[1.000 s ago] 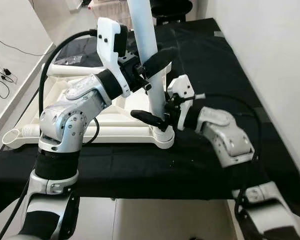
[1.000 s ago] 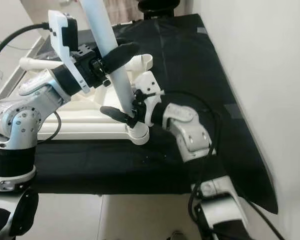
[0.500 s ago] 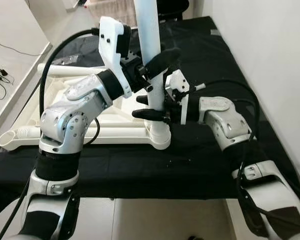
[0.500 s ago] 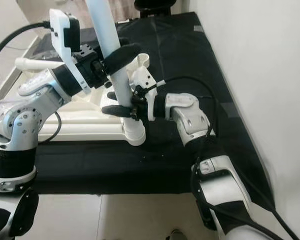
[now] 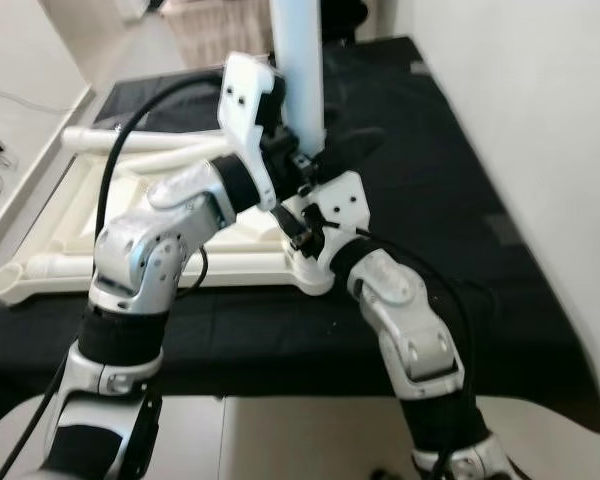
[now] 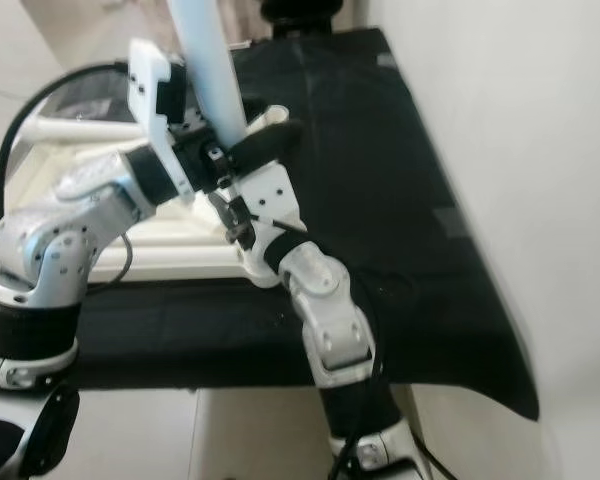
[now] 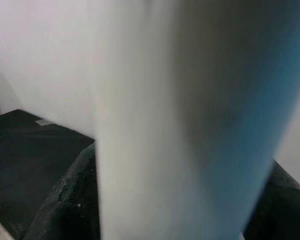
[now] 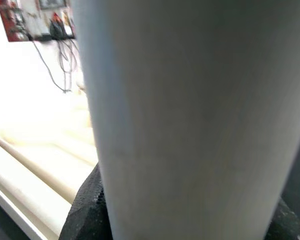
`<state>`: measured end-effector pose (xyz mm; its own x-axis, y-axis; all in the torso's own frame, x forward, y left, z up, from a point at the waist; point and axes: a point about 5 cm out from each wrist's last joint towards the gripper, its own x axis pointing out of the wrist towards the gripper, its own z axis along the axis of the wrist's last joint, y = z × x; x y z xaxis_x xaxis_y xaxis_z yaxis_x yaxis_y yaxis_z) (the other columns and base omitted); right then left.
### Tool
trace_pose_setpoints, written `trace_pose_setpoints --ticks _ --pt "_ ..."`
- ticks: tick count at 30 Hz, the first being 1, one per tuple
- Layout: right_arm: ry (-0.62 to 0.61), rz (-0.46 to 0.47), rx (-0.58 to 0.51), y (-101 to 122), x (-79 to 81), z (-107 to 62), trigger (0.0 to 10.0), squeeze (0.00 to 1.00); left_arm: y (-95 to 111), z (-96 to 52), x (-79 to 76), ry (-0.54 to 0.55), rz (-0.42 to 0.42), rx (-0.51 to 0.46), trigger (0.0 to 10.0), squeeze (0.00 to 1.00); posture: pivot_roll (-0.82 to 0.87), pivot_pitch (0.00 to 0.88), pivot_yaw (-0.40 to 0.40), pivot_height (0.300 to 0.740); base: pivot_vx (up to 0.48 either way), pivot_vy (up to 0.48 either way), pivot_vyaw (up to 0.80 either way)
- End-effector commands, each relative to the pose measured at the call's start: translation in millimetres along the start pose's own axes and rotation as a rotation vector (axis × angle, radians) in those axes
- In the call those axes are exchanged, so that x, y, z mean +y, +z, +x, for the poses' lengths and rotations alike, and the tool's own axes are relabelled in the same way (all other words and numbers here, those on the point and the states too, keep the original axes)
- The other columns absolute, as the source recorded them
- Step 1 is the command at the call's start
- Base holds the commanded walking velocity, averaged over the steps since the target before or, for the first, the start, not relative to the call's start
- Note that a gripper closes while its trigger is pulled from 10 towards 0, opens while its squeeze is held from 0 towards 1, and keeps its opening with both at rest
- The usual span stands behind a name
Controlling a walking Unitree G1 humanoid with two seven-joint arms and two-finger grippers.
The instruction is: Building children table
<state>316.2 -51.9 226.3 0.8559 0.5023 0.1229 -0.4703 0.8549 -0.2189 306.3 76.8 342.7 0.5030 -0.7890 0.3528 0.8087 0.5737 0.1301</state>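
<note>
Since a moment ago my right gripper (image 5: 310, 222) has closed on the upright table leg (image 5: 298, 70) under my clamped left gripper (image 5: 325, 160), each wrist view showing fingertips flanking it.

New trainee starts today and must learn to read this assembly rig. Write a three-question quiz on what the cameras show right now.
1. True or false: the white leg lies flat on the black cloth.
2. Multiple choice: whose jaws clamp the leg higher up? A) the left gripper. B) the right gripper. C) both at the same height.
3. Fill in: the bottom end of the leg stands at a ____ of the white table frame.

Key: 1 false, it stands upright. 2 A. 3 corner.
</note>
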Motion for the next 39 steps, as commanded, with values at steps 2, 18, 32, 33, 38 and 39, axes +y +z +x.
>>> trace_pose_setpoints --ticks 2,18,32,33,38,39 --pt "0.022 0.034 0.253 -47.4 4.4 7.4 0.0 0.0 1.8 -1.6 -1.2 -0.01 0.001 -0.002 10.0 0.0 0.02 0.209 0.121 0.74 0.0 0.0 0.0" --pt "-0.053 0.011 0.252 -31.3 0.8 6.4 0.0 0.0 2.5 -3.3 3.4 0.007 -0.001 -0.015 0.0 0.0 0.01 0.203 0.118 0.74 0.0 0.0 0.0" --pt "0.383 0.044 0.079 6.2 -22.8 18.5 10.0 0.0 4.6 -1.5 3.7 0.004 0.014 -0.015 0.0 0.0 0.02 0.213 0.12 0.74 0.0 0.0 0.0" --pt "0.464 0.036 0.074 9.8 -31.1 20.5 10.0 0.0 5.0 -1.4 2.9 0.001 0.013 -0.016 0.0 0.0 0.02 0.214 0.12 0.74 0.0 0.0 0.0" --pt "0.59 0.036 0.06 17.1 -45.9 28.7 10.0 0.0 4.1 -0.9 -0.2 -0.01 0.009 -0.012 0.0 0.0 0.03 0.221 0.125 0.74 0.0 0.0 0.0" --pt "0.653 0.041 0.062 18.6 -44.7 31.0 8.5 0.0 3.6 -0.7 -1.3 -0.015 0.008 -0.009 0.0 0.0 0.03 0.226 0.127 0.74 0.0 0.0 0.0"
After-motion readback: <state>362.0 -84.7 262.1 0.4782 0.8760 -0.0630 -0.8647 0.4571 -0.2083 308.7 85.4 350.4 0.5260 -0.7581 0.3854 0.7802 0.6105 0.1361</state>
